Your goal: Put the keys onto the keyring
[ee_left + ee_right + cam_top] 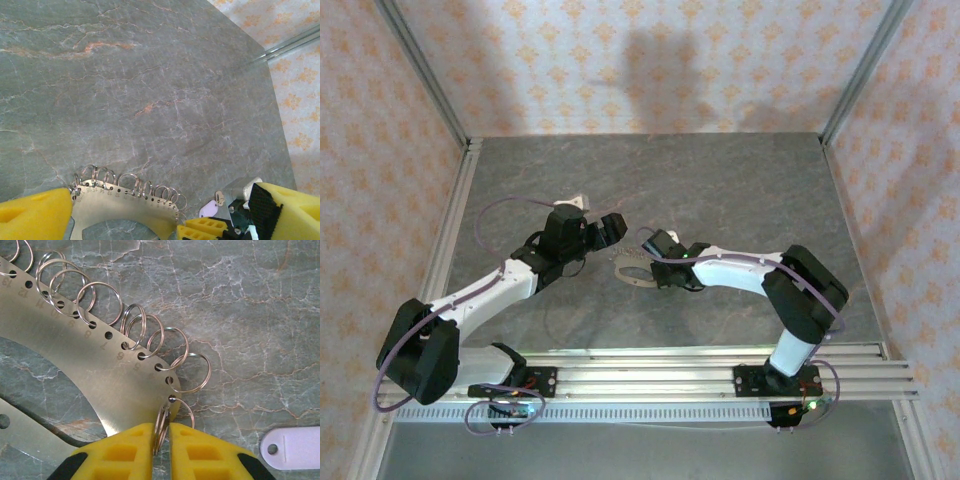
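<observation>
My right fingers [125, 450] are drawn narrow, pinching the keyring [100, 370] by its end ring [161, 422], which stands on edge in the thin slit between the two yellow pads. The keyring is a pale curved metal plate lying flat on the grey marbled desk [150, 75]. A row of small numbered holes runs along its outer edge, and wire split rings [141, 332] hang through the holes and fan out over the stone. The ring I hold sits at the very tip of the plate, just past the last of the others.

The key [292, 447] lies flat on the desk just beside my right fingers, on their right in the wrist view, apart from the keyring. I see its lilac plastic head with a small round hole; the rest runs out of the picture.

My left fingers [32, 215] stand wide apart and hold nothing. They hang well above the other side of the keyring, its ringed edge showing between them. One yellow pad looks right against the plate's end, but does not touch it.

From above, both my arms reach in toward mid-desk, with the keyring between them.
</observation>
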Controlling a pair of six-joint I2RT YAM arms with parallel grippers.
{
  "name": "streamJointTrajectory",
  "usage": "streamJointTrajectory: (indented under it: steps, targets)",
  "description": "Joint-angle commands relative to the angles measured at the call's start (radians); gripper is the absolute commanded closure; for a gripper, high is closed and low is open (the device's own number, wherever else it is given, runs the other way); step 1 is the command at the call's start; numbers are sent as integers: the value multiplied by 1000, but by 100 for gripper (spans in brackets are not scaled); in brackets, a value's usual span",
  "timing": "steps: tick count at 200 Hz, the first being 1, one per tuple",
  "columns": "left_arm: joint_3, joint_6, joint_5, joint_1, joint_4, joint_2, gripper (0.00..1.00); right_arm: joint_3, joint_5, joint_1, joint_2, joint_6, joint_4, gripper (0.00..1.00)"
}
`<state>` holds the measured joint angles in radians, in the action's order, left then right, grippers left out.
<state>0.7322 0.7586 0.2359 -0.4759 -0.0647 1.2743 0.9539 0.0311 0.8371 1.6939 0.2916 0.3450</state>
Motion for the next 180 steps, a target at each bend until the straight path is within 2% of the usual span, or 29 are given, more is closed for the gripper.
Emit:
streamJointTrajectory:
  steps: [1, 15, 38, 99, 122, 180]
  targets:
    - [7, -5, -3, 0, -25, 5, 7, 25, 39, 4, 14, -4, 26, 86]
    - [7, -5, -3, 1, -26, 5, 7, 26, 41, 5, 13, -6, 28, 89]
    - [7, -5, -3, 0, -27, 5, 7, 27, 44, 5, 7, -9, 31, 100]
    - [24, 4, -15, 0, -2, -6, 7, 110, 9, 0, -131, -110, 61, 100]
    - [55, 0, -22, 1, 31, -17, 7, 162, -109, -44, -189, -138, 48, 100]
    - [210, -30, 1, 30, 150, -34, 7, 240, -510, -229, -253, -100, -49, 100]
